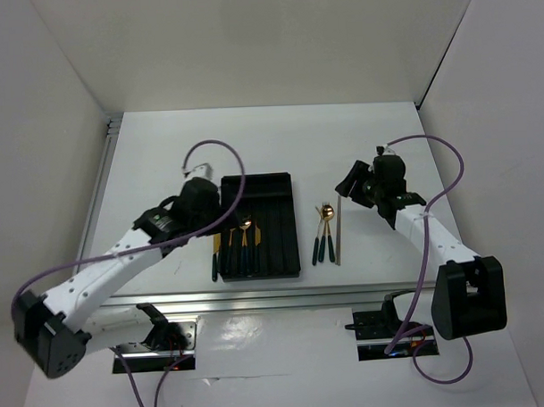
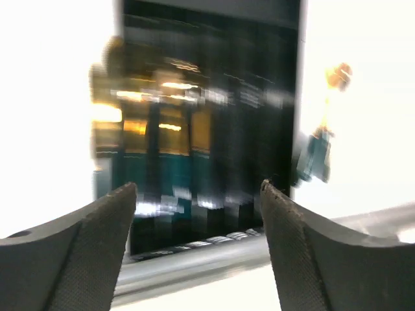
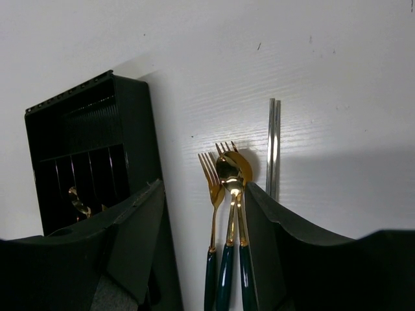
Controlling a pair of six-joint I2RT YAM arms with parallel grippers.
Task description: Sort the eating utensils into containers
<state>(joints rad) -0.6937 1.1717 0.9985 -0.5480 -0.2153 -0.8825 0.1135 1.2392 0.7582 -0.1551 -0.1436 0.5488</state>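
Observation:
The black tray (image 1: 271, 223) lies mid-table, with several teal-handled gold utensils (image 1: 242, 245) in its left compartments. One more utensil (image 1: 215, 259) lies just outside its left wall. My left gripper (image 1: 221, 221) hovers over the tray's left side; in the blurred left wrist view it (image 2: 198, 186) is open and empty above the utensils (image 2: 162, 136). Right of the tray lie two forks and a spoon (image 1: 322, 233) and two grey chopsticks (image 1: 338, 237). My right gripper (image 1: 356, 184) is open and empty above them; its fingers frame the forks and the spoon.
An aluminium rail (image 1: 257, 298) runs along the table's near edge and also shows in the left wrist view (image 2: 214, 256). White walls enclose the table on the left, back and right. The tray's far cross compartment (image 3: 84, 120) holds nothing.

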